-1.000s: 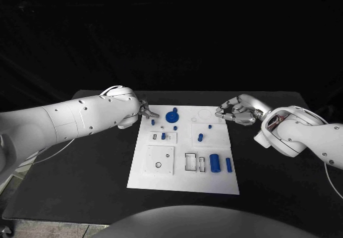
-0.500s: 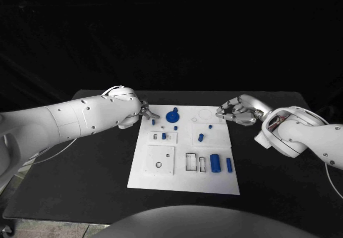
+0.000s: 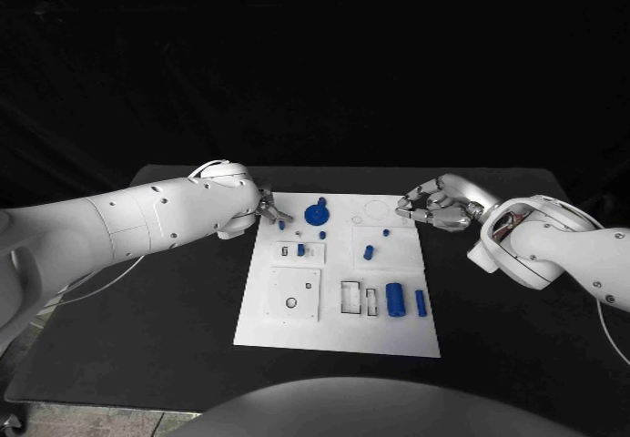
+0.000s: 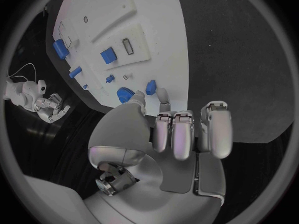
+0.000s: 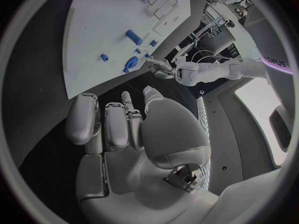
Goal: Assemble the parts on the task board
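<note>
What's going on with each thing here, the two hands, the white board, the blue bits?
Left robot hand: fingers at the task board's far left corner, grip unclear.
Right robot hand: fingers curled, holding nothing.
Task board: flat on the table.
Blue gear: on the board.
Large blue cylinder: lying down.

Head view overhead; wrist views close; all share task board [image 3: 336, 309].

Black bench [image 3: 157, 346], matte, w/ rounded corners, fills the lower half of the head view. Behind it a black backdrop [image 3: 315, 82], no detail visible. Below bench's near-left corner, a strip of pale floor [image 3: 79, 421]. Right wrist view: bright panel or window [image 5: 264, 117] at one side, w/ dark stands and cables [image 5: 215, 20] past the bench edge; too small to tell more.
</note>
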You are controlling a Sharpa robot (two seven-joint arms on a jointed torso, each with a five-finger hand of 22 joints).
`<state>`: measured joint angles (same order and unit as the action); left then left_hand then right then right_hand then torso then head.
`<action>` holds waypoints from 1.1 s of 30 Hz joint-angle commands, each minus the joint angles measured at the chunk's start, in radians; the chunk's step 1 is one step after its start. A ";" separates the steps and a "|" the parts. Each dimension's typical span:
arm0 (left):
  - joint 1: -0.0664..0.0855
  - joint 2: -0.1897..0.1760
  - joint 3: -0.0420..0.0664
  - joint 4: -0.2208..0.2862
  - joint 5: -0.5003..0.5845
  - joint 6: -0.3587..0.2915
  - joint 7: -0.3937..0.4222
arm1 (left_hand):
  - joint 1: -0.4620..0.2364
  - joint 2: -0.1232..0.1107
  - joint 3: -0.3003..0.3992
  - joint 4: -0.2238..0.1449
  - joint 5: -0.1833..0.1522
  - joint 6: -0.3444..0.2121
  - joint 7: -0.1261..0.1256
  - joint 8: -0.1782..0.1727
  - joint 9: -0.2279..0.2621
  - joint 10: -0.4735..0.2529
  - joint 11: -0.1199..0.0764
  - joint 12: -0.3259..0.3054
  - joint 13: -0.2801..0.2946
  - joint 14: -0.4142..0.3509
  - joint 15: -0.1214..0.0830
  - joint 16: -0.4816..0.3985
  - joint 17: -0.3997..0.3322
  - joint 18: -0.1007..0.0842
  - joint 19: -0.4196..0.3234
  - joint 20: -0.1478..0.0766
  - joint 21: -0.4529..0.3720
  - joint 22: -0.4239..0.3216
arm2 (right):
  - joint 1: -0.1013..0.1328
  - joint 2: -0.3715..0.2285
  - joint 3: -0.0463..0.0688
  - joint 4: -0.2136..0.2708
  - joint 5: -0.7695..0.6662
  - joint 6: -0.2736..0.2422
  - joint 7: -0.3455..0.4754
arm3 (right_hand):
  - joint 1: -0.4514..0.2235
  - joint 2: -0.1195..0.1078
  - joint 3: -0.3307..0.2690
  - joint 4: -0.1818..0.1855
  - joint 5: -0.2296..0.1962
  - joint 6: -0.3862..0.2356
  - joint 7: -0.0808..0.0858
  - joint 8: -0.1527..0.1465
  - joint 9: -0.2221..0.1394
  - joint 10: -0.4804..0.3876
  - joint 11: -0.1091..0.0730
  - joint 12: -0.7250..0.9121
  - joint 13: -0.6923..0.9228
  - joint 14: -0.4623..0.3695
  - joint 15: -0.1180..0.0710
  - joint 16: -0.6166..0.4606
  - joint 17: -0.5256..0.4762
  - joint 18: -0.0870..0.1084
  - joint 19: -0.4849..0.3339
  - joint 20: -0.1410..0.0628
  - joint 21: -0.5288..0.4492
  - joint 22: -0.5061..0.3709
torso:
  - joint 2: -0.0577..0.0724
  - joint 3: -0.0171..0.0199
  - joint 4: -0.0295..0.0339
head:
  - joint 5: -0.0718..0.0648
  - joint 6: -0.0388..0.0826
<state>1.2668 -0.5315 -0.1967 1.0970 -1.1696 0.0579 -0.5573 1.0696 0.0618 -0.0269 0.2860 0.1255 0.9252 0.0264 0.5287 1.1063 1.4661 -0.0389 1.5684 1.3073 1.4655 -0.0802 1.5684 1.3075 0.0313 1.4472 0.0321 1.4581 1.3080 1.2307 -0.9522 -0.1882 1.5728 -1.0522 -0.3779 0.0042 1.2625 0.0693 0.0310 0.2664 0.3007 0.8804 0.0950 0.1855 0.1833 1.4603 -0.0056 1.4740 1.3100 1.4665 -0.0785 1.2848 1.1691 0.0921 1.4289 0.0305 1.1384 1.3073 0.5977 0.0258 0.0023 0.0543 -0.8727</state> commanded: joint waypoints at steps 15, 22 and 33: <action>-0.003 0.005 0.000 -0.001 0.009 0.027 0.021 | 0.052 0.005 0.001 -0.002 0.099 -0.002 0.004 -0.036 -0.008 0.105 0.006 0.002 0.263 0.105 0.004 0.002 0.263 0.015 -0.009 0.005 -0.011 0.125 | -0.004 0.000 0.000 -0.001 0.001 0.012 0.002 | 0.012 -0.002 0.006 0.000 0.008 0.010 0.002 0.005 -0.002 0.019 0.004 -0.006 0.084 0.041 0.009 -0.006 -0.004 -0.005 -0.003 0.008 -0.011 0.125 | 0.000 0.0003 0.0000 | 0.001 0.000; -0.003 0.008 0.000 -0.004 0.015 0.036 0.024 | 0.069 0.005 0.006 -0.003 0.136 -0.002 0.005 -0.047 -0.009 0.105 0.006 0.002 0.263 0.105 0.005 0.002 0.263 0.015 -0.011 0.006 -0.014 0.125 | -0.004 0.000 0.000 -0.001 0.001 0.013 0.001 | 0.016 -0.001 0.008 -0.002 0.012 0.011 0.003 0.005 -0.003 0.018 0.005 -0.007 0.082 0.041 0.009 -0.006 -0.005 -0.004 -0.004 0.009 -0.015 0.124 | 0.000 0.0003 0.0001 | 0.002 0.000; -0.008 0.010 0.000 -0.010 0.036 0.054 0.031 | 0.170 -0.002 0.077 -0.035 0.313 -0.007 -0.002 -0.074 -0.010 0.105 0.001 0.002 0.263 0.105 0.001 0.002 0.263 0.017 -0.016 0.003 -0.022 0.125 | -0.004 0.001 0.000 -0.003 0.001 0.015 0.000 | 0.024 0.002 0.013 -0.006 0.017 0.013 0.003 0.005 -0.004 0.017 0.006 -0.009 0.079 0.040 0.010 -0.007 -0.007 -0.003 -0.006 0.010 -0.020 0.123 | -0.001 0.0003 0.0003 | 0.002 0.000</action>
<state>1.2593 -0.5234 -0.1967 1.0887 -1.1493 0.0854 -0.5420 1.2297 0.0602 0.0411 0.2551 0.4282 0.9253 0.0265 0.4602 1.0977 1.4661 -0.0388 1.5683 1.3073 1.4655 -0.0802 1.5684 1.3073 0.0313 1.4365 0.0357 1.4403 1.3076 1.2270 -0.9518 -0.1883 1.5709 -1.0519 -0.3732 0.0031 1.2772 0.0682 0.0366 0.2608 0.3118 0.8840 0.0986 0.1855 0.1798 1.4595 0.0003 1.4723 1.3103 1.4630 -0.0749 1.2808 1.1629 0.0920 1.4253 0.0342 1.1248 1.3078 0.5972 0.0260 0.0023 0.0558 -0.8727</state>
